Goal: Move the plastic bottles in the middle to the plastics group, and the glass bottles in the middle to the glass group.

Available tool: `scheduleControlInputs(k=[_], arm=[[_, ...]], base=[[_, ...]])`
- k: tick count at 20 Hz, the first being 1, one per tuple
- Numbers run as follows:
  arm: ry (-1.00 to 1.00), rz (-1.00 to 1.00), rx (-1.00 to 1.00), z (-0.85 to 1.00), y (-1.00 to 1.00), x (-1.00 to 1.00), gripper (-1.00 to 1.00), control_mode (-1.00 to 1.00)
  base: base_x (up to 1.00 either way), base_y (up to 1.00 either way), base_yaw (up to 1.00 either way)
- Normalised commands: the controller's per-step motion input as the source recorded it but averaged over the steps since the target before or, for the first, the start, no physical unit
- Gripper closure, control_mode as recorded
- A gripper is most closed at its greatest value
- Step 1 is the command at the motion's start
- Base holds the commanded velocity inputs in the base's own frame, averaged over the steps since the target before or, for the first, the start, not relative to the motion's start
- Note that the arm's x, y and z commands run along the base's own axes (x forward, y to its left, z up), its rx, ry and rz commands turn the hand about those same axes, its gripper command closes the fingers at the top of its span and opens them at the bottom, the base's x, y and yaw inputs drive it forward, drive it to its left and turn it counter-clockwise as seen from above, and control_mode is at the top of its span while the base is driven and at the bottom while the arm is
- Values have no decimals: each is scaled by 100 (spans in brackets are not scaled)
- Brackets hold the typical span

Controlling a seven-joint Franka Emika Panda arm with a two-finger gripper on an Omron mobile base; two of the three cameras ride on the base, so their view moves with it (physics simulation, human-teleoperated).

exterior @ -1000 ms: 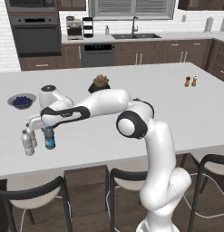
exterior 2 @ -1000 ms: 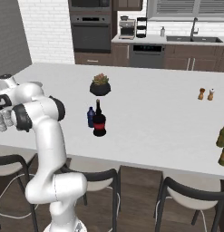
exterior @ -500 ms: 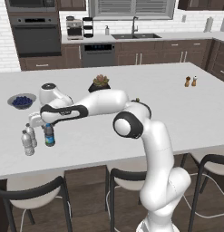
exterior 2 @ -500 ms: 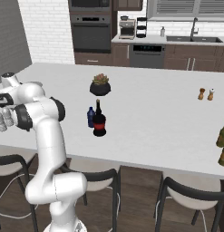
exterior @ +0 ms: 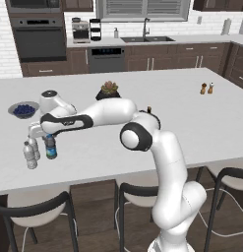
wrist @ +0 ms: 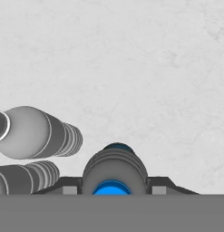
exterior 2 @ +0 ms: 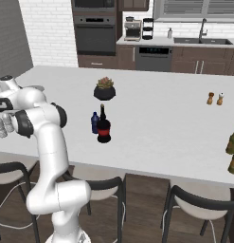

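The gripper (exterior: 49,139) was closed on the blue-capped bottle (exterior: 51,147), upright on the counter (exterior: 192,123) just right of two clear bottles (exterior: 30,154).

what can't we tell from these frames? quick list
- Hand view: tool fingertips and their contact with the blue-capped bottle are cut off by the grey band at the bottom.
- Left base view: whether that bottle stands on the counter or hangs just above it; too small.
- Right base view: the dark blue bottle is partly hidden behind the glass bottle.
- Right base view: green bottles are cut by the right edge.
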Motion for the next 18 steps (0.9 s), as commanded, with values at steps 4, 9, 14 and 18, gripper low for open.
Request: scheduleControlInputs(k=[4, 9, 14, 18], arm=[[0, 0, 0, -1, 10, 0, 100, -100], [1, 0, 0, -1, 6, 0, 100, -100], [2, 0, 0, 0, 0, 0, -100, -100], [0, 0, 0, 0, 0, 0, -100, -100]], base=[[0, 0, 0], [0, 0, 0], [0, 0, 0], [0, 0, 0]])
